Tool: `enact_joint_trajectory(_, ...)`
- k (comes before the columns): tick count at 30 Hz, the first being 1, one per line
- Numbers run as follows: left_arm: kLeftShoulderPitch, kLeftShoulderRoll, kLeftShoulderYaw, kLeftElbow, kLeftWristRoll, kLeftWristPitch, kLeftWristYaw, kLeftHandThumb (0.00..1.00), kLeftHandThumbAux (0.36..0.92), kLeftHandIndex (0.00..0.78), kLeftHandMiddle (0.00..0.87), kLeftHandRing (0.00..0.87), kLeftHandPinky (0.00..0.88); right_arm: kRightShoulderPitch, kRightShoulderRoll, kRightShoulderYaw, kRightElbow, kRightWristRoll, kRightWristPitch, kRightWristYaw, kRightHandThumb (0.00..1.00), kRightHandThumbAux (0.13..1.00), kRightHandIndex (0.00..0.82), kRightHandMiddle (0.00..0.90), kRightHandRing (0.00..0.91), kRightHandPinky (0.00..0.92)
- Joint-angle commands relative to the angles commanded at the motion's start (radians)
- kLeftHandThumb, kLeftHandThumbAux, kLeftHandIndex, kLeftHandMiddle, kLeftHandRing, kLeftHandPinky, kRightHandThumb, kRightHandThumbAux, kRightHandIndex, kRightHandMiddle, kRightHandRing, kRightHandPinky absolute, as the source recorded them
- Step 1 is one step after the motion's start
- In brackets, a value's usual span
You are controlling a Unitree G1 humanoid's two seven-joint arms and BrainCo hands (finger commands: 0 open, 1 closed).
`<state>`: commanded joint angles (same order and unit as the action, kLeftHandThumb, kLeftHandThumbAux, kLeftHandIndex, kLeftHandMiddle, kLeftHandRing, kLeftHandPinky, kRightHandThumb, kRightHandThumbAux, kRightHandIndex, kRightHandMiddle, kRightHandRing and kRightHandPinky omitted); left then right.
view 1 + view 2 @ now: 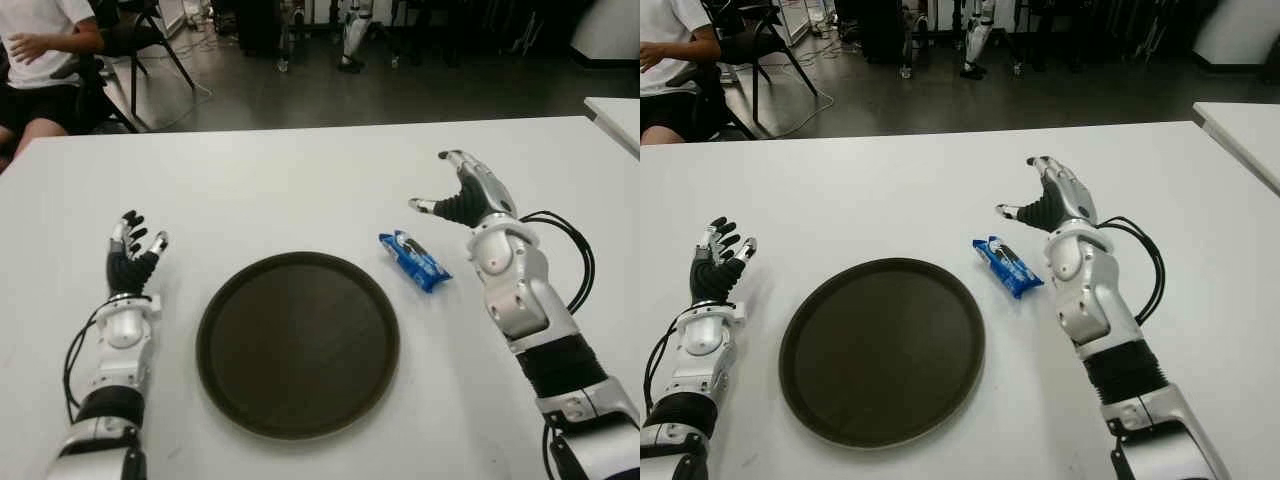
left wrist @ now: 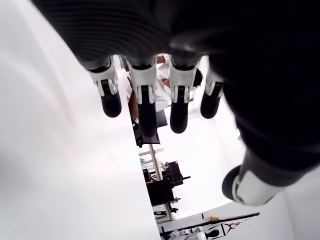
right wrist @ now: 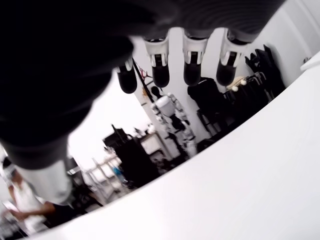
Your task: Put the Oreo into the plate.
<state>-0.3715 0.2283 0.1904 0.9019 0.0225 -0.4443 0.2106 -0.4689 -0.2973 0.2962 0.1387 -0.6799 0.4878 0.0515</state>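
A blue Oreo packet [image 1: 414,260] lies flat on the white table [image 1: 300,180], just right of a round dark brown plate [image 1: 298,343]. My right hand [image 1: 455,195] hovers a little beyond and to the right of the packet, fingers spread, thumb pointing left, holding nothing. Its own wrist view shows the fingers [image 3: 192,65] extended with only table and room beyond them. My left hand [image 1: 133,246] shows left of the plate with fingers relaxed and spread; its fingertips [image 2: 145,107] are bare in the left wrist view.
A person in a white shirt [image 1: 45,60] sits on a chair beyond the table's far left corner. Another white table's corner [image 1: 615,115] shows at the far right. Black cables [image 1: 570,250] loop beside my right forearm.
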Motion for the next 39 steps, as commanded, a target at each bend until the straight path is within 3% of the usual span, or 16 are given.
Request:
enact_joint_trajectory(8, -0.003, -0.004, 0.001, 0.008, -0.003, -0.001, 0.000, 0.251, 0.669, 0.064, 0.123, 0.092, 0.047, -0.023, -0.042, 0.086, 0.012, -0.097, 0.019, 0.078, 0.095, 0.547, 0.000, 0.000, 0.000, 0.002)
enact_joint_trajectory(19, -0.006, -0.008, 0.001, 0.005, -0.004, 0.005, -0.002, 0.259, 0.667, 0.056, 0.102, 0.080, 0.046, -0.040, -0.057, 0.148, -0.003, -0.171, 0.040, 0.157, 0.080, 0.522, 0.000, 0.000, 0.000, 0.000)
enact_joint_trajectory(30, -0.011, -0.008, 0.000, 0.016, 0.000, -0.004, 0.006, 0.254, 0.655, 0.063, 0.102, 0.079, 0.048, -0.062, -0.040, 0.182, 0.012, -0.236, 0.063, 0.196, 0.056, 0.528, 0.000, 0.000, 0.000, 0.000)
enact_joint_trajectory(39, -0.009, -0.012, 0.003, 0.002, -0.006, 0.005, 0.003, 0.259, 0.670, 0.057, 0.100, 0.088, 0.064, -0.074, -0.017, 0.195, 0.043, -0.241, 0.070, 0.208, 0.038, 0.552, 0.000, 0.000, 0.000, 0.000)
